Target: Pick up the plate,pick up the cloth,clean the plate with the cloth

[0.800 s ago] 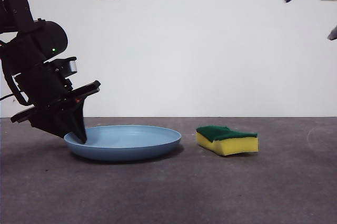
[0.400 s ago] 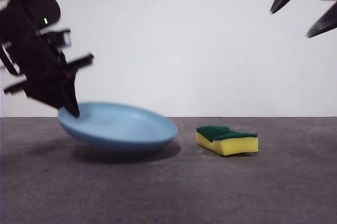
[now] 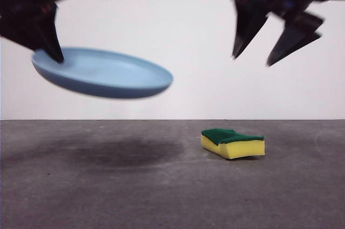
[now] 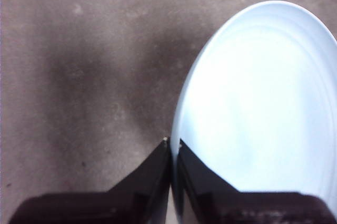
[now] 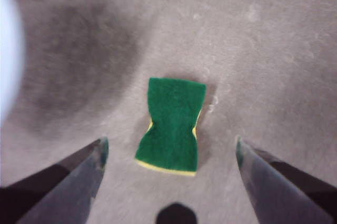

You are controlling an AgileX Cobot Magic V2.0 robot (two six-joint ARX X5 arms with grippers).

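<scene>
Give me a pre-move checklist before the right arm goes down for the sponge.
1. Plate clamped at its rim by left gripper: ok.
2. Plate clear of the table: ok, hanging tilted above its shadow.
3. Right gripper open: ok.
4. Right gripper over the sponge: ok, though high above it.
5. Sponge free on the table, green face up: ok.
6. Grip firmness on the rim: cannot tell.

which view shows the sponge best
The right wrist view: the sponge lies whole between the open right gripper tips, green face up. The front view shows the sponge side-on, yellow foam under green, on the table. The left wrist view misses it.
</scene>
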